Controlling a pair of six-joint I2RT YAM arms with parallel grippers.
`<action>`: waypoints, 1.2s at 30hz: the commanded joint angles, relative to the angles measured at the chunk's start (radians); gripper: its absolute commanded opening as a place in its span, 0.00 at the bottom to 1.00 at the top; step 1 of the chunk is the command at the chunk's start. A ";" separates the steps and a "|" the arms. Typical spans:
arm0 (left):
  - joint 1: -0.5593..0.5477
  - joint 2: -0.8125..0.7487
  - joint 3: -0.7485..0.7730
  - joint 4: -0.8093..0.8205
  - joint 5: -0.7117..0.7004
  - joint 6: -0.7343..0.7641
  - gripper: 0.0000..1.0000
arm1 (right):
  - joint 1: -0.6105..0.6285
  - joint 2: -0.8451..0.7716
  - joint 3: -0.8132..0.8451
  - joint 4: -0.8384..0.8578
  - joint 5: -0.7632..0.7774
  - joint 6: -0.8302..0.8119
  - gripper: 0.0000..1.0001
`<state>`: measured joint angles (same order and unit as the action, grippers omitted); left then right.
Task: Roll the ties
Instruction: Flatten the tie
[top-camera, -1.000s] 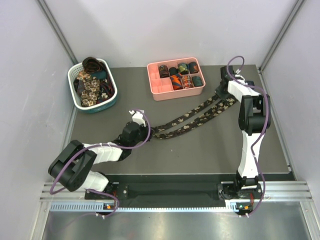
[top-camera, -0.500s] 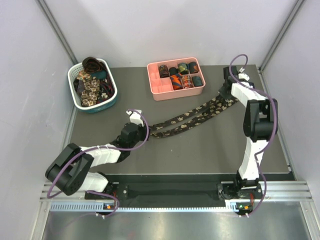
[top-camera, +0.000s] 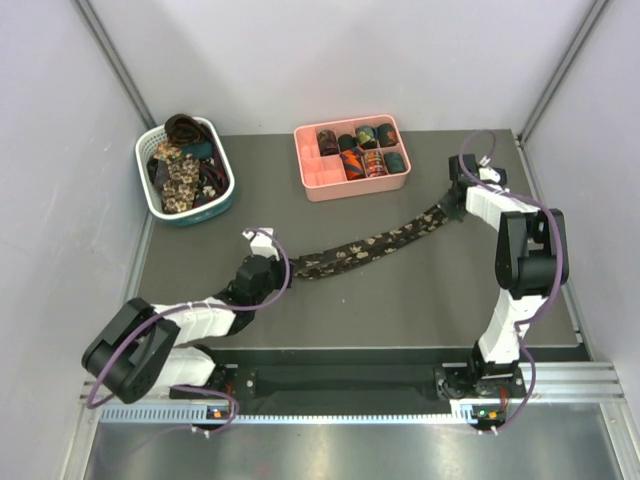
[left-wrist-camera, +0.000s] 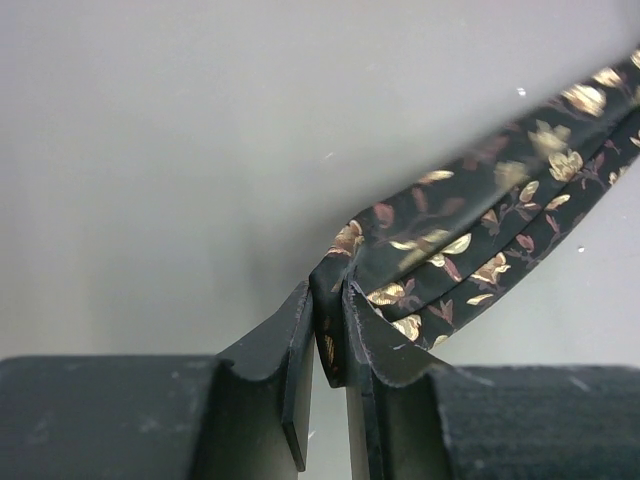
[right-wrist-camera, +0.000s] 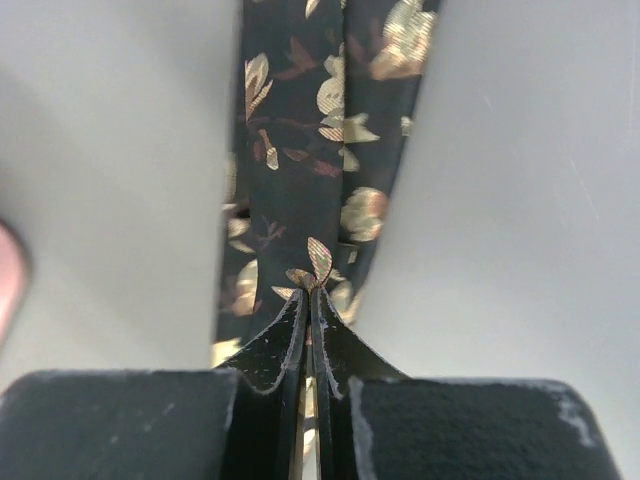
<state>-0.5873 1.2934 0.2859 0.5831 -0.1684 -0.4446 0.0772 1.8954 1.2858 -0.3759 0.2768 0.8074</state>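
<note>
Tie (top-camera: 365, 243) halves now overlapping, stretched taut

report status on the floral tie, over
Left gripper shut on floral tie, near end. Right gripper shut on far end. Tie doubled, stretched between them. Pink tray apart, not blocking.

A robot lab cell: bare white walls (top-camera: 350, 60), aluminium rail (top-camera: 560, 378).
</note>
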 joint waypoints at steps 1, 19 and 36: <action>-0.002 -0.081 -0.046 0.050 -0.092 -0.075 0.22 | 0.016 -0.027 -0.032 0.034 0.008 0.018 0.00; -0.002 -0.127 -0.148 0.072 -0.152 -0.177 0.23 | -0.033 -0.021 -0.036 0.130 -0.062 -0.002 0.48; -0.002 -0.128 -0.200 0.130 -0.195 -0.178 0.22 | -0.120 0.054 0.076 0.109 -0.074 0.024 0.47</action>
<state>-0.5888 1.1683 0.0929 0.6384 -0.3309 -0.6128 -0.0280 1.9213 1.3128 -0.2729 0.1955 0.8143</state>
